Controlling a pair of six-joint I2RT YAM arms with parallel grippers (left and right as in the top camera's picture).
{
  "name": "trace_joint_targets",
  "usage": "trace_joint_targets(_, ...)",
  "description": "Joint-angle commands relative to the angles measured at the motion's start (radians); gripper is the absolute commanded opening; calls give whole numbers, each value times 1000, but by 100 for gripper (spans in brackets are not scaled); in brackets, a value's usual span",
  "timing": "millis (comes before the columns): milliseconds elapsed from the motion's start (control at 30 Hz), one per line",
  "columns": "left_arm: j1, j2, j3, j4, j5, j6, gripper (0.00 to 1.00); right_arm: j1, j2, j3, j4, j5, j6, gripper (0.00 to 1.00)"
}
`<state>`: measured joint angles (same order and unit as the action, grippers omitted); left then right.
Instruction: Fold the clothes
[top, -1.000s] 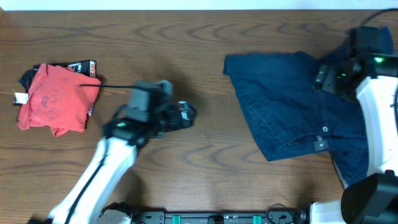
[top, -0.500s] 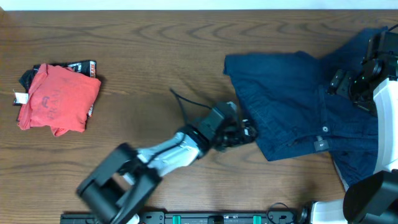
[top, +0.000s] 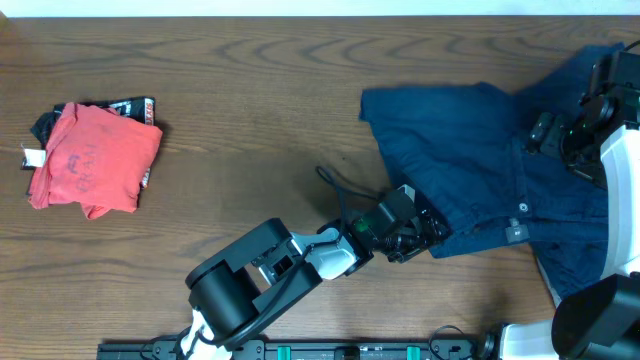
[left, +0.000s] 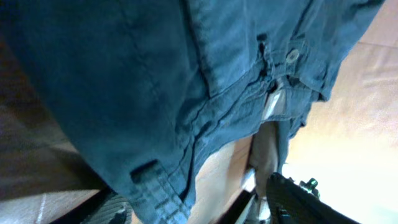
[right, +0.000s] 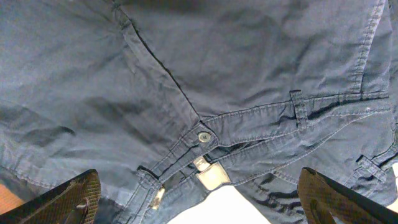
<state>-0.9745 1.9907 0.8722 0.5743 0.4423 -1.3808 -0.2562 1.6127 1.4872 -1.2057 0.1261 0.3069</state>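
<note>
Both grippers spread: left gripper (top: 418, 232) at the navy garment's (top: 470, 170) near edge, right gripper (top: 572, 140) over its waistband.
Overhead: the navy garment lies rumpled and unfolded on the right of the table (top: 250, 100), with a red folded piece (top: 95, 158) well apart at far left. Left wrist: fingers (left: 292, 199) stand apart around the hem by a belt loop (left: 148, 172), seemingly lined up for a pinch. Right wrist: the fingers are wide above the button (right: 203, 136), holding nothing.
</note>
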Motion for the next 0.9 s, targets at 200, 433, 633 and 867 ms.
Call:
trace_joint_targets(200, 66, 20, -2, 10, -40, 141, 6, -5, -3, 8, -2, -3, -10, 99)
trace_joint_targets(433, 298, -182, -2, -467, 57, 581, 6, -5, -3, 8, -2, -3, -27, 99)
trace_joint_targets(633, 658, -489, -2, -829, -134, 906, 6, -5, -3, 8, -2, -6, -27, 99)
trace_joint_targets(867, 1035, -621, -2, -806, -116, 916, 72, -5, -3, 7, -8, -83, -35, 99)
